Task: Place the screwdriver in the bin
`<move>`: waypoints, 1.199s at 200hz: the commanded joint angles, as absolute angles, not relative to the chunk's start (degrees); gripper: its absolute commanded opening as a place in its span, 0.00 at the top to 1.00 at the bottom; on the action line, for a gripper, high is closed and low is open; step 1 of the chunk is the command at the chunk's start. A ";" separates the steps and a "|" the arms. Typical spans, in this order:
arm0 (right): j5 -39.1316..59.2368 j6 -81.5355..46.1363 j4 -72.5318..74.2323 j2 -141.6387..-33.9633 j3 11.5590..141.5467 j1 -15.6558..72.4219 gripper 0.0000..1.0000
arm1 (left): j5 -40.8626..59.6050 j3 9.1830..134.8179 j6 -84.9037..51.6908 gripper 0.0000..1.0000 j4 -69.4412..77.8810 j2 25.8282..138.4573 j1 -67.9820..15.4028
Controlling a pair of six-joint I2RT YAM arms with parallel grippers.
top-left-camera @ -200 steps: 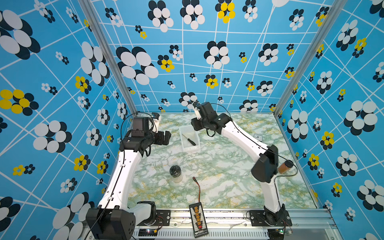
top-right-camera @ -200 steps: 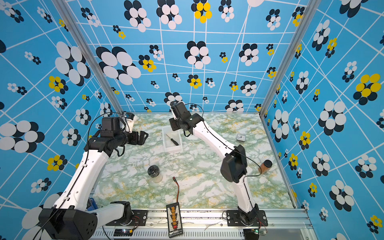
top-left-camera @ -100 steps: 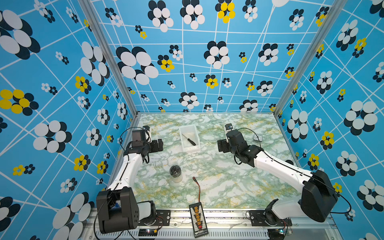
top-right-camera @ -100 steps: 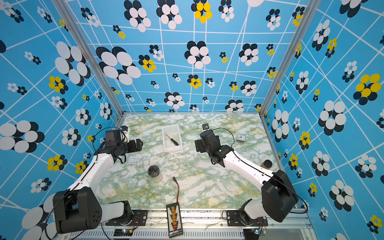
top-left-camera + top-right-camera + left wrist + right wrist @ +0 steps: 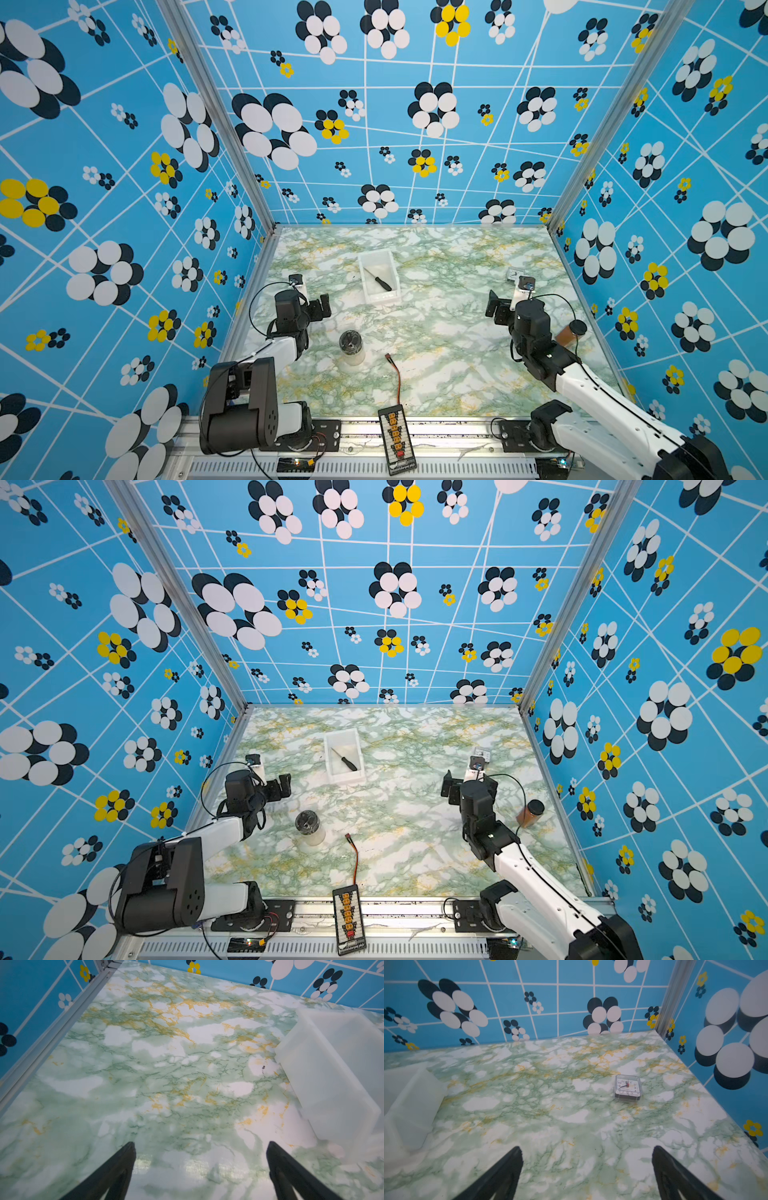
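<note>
Screwdriver [image 5: 379, 280]: one, inside bin.
Bin [image 5: 383, 297]: one, on desk [image 5: 436, 332].
Clear jar [image 5: 351, 347]: one.
Brown jar [image 5: 570, 332]: one.
Left claw [image 5: 200, 1145]: open, empty.
Right claw [image 5: 586, 1149]: open, empty.

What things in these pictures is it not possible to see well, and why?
- screwdriver tip: too small in both top views; in both wrist views the bin wall hides the whole tool.
- clock: tiny in top views, partly behind the right arm.
- brown jar: contents too small to tell.
- left pincer, right pincer: finger bases cut off by wrist pictures' edge.
</note>
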State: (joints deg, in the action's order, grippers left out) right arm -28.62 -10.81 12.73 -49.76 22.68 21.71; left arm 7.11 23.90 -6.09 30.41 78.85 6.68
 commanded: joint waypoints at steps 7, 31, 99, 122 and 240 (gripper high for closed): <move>-29.69 -6.97 18.99 -48.40 19.77 16.55 0.01 | 4.98 23.99 -7.82 0.01 43.99 82.75 6.51; -26.89 -7.64 22.86 -50.72 17.38 10.47 0.01 | 4.74 22.96 -6.40 0.01 46.20 83.30 5.21; -15.86 -6.21 52.72 -76.11 14.99 0.44 0.01 | 3.54 13.31 -4.28 0.01 70.67 89.97 3.15; -10.84 -4.46 52.53 -80.56 17.33 -0.08 0.01 | 2.02 14.24 -4.51 0.01 68.32 89.75 2.99; -5.05 -2.09 50.22 -88.14 22.46 -0.11 0.01 | 1.51 13.33 -4.83 0.01 69.71 89.65 2.99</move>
State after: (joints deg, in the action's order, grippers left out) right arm -5.93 -2.72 51.18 -88.36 21.69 0.19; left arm 2.90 13.89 -4.95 66.50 89.69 3.33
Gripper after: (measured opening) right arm 0.992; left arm 0.992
